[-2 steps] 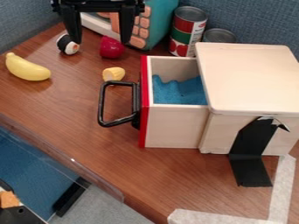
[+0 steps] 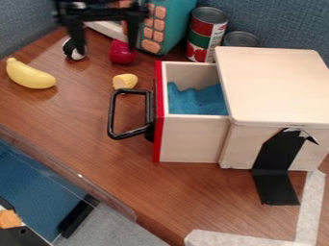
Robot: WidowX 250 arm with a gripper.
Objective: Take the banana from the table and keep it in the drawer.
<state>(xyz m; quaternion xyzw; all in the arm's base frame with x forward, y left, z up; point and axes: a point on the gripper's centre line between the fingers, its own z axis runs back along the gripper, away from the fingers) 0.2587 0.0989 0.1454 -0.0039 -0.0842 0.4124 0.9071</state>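
Gripper at 11 o'clock, 2 fingers apart; banana on table, 10 o'clock; open wooden drawer holds blue, probably sand.

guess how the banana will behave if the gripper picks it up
The banana has a smooth, evenly yellow surface like a plastic toy's, so it is probably stiff and fairly light. That smoothness may make it a bit slippery in a loose grip. Its curved body lies on its side on the table, so a nudge would more likely rock or swivel it than roll it far.
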